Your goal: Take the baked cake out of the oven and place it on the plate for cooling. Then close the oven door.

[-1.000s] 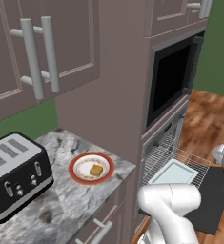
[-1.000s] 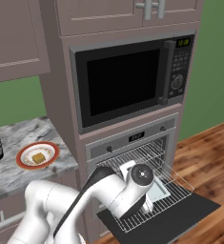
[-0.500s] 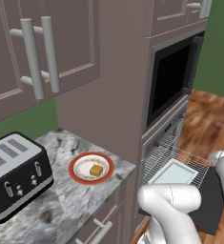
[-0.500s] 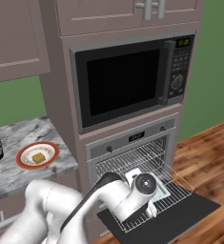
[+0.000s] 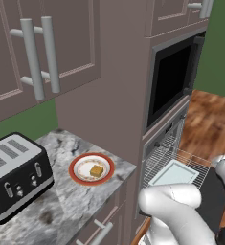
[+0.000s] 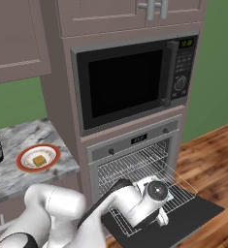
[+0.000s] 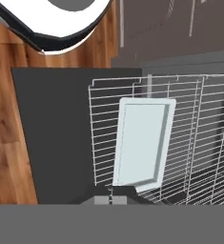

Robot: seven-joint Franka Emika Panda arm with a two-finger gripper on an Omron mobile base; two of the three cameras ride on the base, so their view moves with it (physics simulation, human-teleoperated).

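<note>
Look at the bottom middle of the hand view: your gripper (image 7: 110, 199) is shut tight, right at the near edge of the pale tray (image 7: 142, 143). Nothing sits between its tips. The tray lies on the pulled-out rack (image 7: 180, 138), over the open door (image 7: 56, 133) of the oven (image 6: 135, 145). Farther off, at the left of the right base view, the cake (image 6: 38, 160) rests on the plate (image 6: 23, 162) on the counter (image 6: 18, 140).

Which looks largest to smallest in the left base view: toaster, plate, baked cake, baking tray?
1. toaster, though it is nearest the camera
2. baking tray and plate look alike, so I do not rank them
3. baked cake, clearly smallest
</note>
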